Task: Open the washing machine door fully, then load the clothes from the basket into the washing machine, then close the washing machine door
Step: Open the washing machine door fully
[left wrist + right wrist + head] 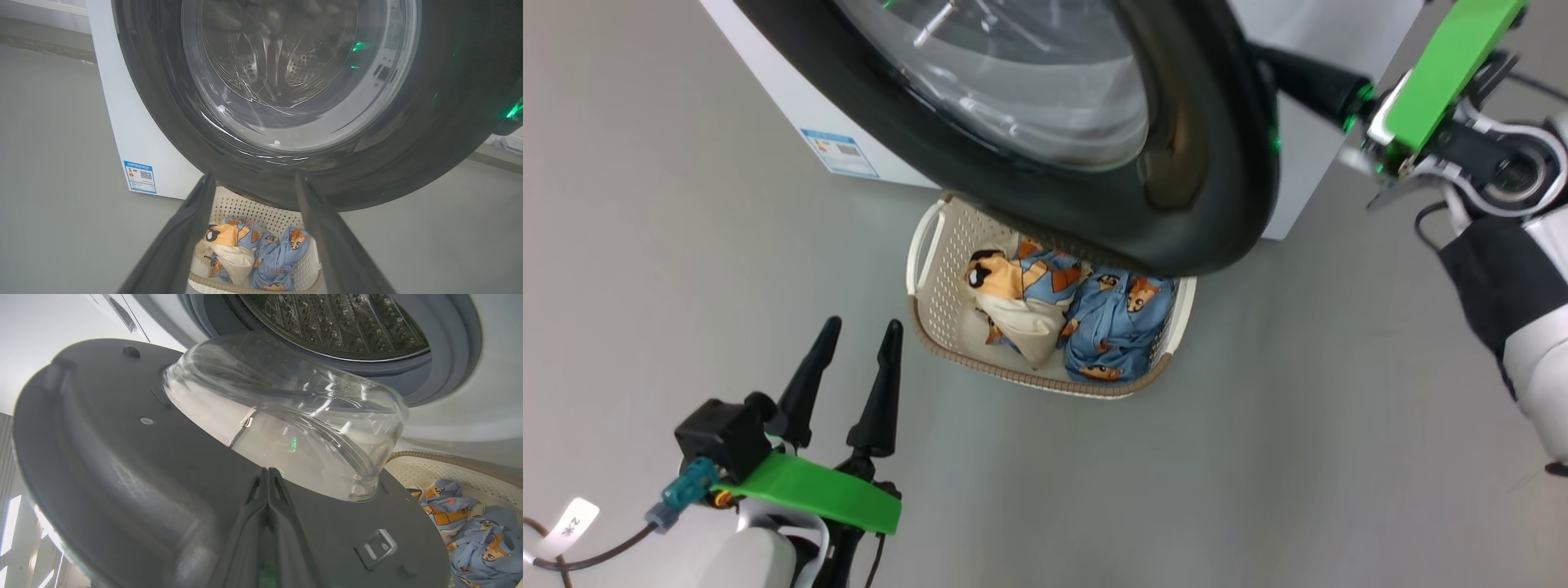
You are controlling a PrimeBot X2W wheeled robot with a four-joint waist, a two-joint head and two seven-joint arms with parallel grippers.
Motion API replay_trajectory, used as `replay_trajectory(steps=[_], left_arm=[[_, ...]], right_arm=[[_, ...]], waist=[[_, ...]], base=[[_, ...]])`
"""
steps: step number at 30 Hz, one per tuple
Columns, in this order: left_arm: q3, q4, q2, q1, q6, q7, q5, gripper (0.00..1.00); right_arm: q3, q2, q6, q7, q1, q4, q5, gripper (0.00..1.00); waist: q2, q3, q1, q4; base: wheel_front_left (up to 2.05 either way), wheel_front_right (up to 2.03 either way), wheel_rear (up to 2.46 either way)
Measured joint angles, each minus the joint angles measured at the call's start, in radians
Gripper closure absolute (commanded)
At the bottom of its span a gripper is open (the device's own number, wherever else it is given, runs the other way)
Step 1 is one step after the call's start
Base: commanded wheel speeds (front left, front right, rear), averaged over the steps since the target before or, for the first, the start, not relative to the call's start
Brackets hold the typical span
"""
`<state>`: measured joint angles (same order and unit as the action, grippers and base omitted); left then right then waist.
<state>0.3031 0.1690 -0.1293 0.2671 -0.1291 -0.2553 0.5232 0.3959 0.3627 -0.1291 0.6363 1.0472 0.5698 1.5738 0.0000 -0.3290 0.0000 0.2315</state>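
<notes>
The washing machine door (1209, 163) stands partly open, its black rim hanging over the basket (925, 245). The clothes (1119, 327), light-blue with orange figures, lie in the basket beside a cream and orange piece (1017, 306). My left gripper (862, 327) is open at the lower left, short of the basket, and holds nothing. In the left wrist view its fingers (192, 228) frame the clothes (278, 257). My right gripper (267, 486) is shut, with its tips against the door's grey inner face (122, 457) below the glass bowl (286, 416). The steel drum (339, 322) shows behind.
The white washing machine (792, 98) carries a blue label (839, 153) low on its front. Grey floor (686, 286) spreads to the left and in front of the basket. My right arm (1503, 269) reaches in from the right edge behind the door.
</notes>
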Motion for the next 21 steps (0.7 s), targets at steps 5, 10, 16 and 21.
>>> replay_trajectory(steps=[5,10,16,21], left_arm=[[-0.008,0.001,0.0,-0.024,0.0,0.0,-0.008,0.0],[-0.013,0.005,-0.001,-0.061,0.0,0.0,-0.011,0.0],[-0.019,0.005,-0.002,-0.102,0.0,0.0,-0.018,0.0],[-0.021,0.005,-0.002,-0.122,0.0,0.0,-0.019,0.0]], right_arm=[[0.018,-0.008,0.0,0.022,-0.059,-0.035,0.001,1.0],[0.028,-0.019,0.0,0.037,-0.127,-0.074,0.007,1.0],[0.046,-0.03,0.0,0.053,-0.201,-0.123,0.011,1.0],[0.054,-0.044,0.0,0.066,-0.247,-0.155,0.012,1.0]], waist=[[0.0,0.037,0.0,0.002],[0.0,0.08,0.0,0.005],[0.0,0.131,0.0,0.009],[0.0,0.162,0.0,0.015]], base=[[0.0,0.0,0.0],[0.0,0.0,0.0],[0.0,0.0,0.0],[0.0,0.0,0.0]])
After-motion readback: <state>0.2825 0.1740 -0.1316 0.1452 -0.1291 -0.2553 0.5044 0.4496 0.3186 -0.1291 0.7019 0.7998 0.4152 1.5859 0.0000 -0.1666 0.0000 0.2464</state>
